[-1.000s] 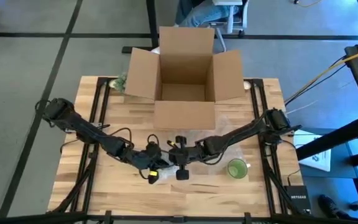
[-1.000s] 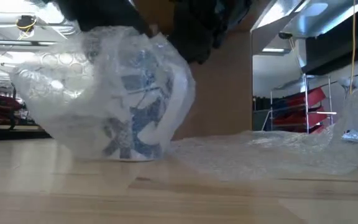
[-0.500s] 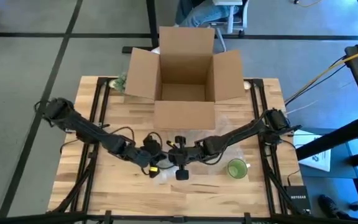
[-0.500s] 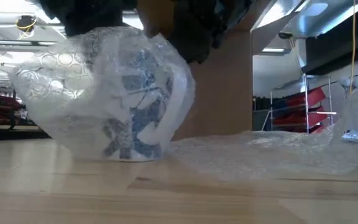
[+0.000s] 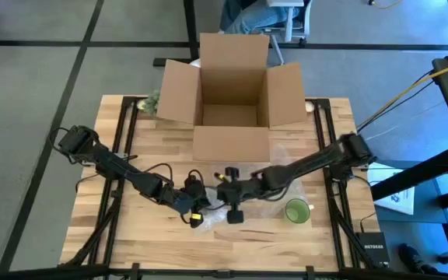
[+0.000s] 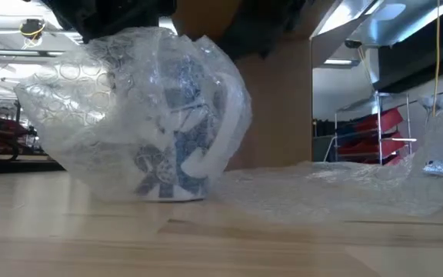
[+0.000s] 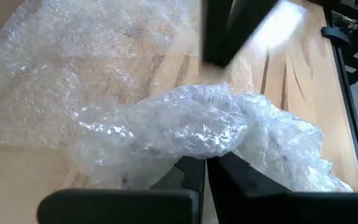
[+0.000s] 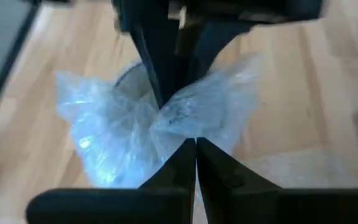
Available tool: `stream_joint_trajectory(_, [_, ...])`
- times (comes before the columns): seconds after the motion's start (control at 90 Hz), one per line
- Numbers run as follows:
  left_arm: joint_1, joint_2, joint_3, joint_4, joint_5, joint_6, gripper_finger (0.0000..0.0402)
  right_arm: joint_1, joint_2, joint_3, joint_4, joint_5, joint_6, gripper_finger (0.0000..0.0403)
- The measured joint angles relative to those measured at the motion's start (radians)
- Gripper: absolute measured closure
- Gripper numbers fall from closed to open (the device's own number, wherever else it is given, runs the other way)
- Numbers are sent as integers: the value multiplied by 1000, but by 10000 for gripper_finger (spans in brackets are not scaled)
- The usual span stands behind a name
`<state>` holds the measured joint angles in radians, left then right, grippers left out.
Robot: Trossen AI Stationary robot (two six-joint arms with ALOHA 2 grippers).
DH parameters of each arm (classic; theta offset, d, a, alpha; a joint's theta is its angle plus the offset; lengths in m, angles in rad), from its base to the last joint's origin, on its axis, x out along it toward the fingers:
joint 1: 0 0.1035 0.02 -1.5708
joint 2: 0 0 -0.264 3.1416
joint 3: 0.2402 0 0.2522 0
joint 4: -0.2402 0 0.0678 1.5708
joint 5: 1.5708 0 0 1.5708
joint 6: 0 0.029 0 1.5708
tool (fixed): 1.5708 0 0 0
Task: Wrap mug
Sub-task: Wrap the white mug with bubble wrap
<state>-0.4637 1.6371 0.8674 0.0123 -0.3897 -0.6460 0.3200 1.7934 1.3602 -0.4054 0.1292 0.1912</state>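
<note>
glossy clear bubble wrap (image 6: 114, 100), glazed mug (image 6: 177, 154), matt wooden table (image 6: 221, 246)

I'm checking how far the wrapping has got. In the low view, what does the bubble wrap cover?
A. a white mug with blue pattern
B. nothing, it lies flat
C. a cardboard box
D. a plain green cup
A: in the low view the bubble wrap bunches around a white mug with blue pattern standing on the table.
</note>
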Motion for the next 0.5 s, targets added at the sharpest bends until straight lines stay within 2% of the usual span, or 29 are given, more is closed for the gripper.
stream_joint_trajectory(0.1, [0,0,0,5,0,-1,402,0,-23,0,-44,-17,10,402])
stream_joint_trajectory(0.211, [0,2,-2,27,-1,-1,402,1,-19,0,69,-17,16,402])
stream_joint_trajectory(0.311, [0,2,-2,39,-2,-1,402,0,34,5,186,-16,18,402])
stream_joint_trajectory(0.5, [-8,-3,-1,23,6,-8,401,1,138,7,181,-9,49,402])
